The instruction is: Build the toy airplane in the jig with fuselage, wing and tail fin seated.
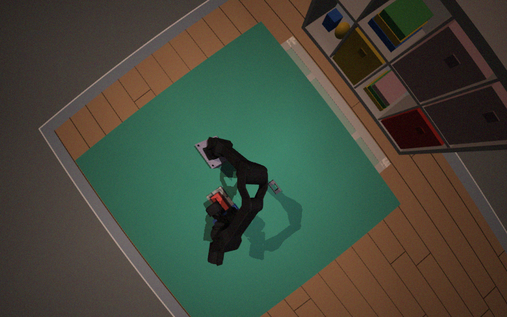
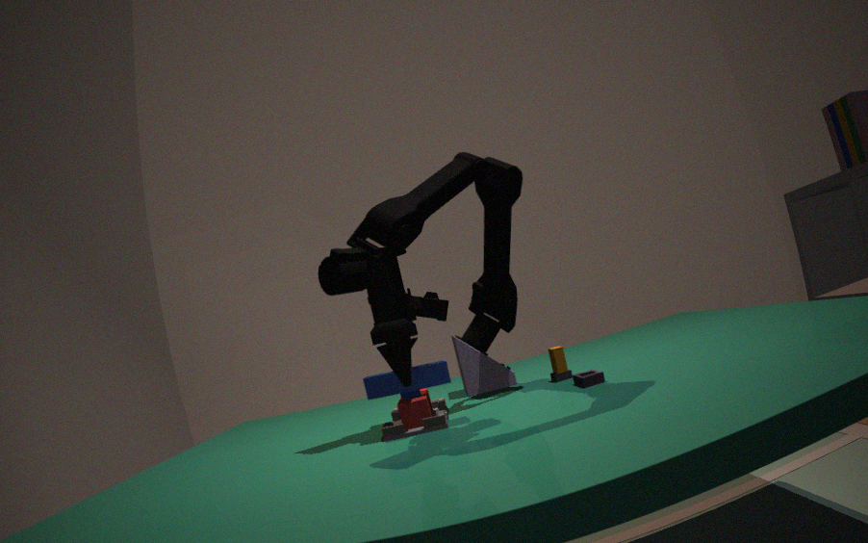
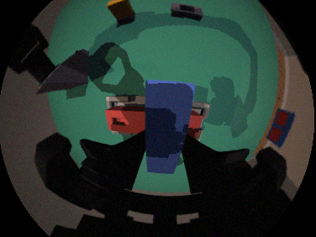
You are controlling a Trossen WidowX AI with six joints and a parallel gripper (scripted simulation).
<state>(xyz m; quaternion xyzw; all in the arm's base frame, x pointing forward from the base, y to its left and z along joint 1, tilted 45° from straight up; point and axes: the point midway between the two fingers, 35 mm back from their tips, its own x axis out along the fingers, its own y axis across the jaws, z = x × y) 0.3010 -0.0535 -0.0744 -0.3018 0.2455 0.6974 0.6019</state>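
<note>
My gripper [image 2: 407, 382] [image 3: 164, 133] is shut on the blue wing [image 2: 432, 373] [image 3: 169, 98]. The wing is level with its table line and crosses above the red fuselage [image 1: 220, 200] [image 2: 416, 412] [image 3: 131, 120]. The wing's tab points down at the fuselage's top; whether it is inside the socket cannot be told. The fuselage lies in the grey cradle [image 1: 227, 194] [image 2: 437, 421] [image 3: 136, 99]. The yellow tail fin [image 2: 557, 359] [image 3: 120, 10] stands upright in a small dark holder, away from the cradle.
An empty dark holder [image 1: 277, 190] [image 2: 588, 378] [image 3: 194, 14] lies near the tail fin's holder. The arm's grey wedge base [image 1: 203, 150] [image 2: 479, 374] [image 3: 69, 75] stands behind the cradle in the exterior view. A shelf unit is beyond the green mat [image 1: 239, 82].
</note>
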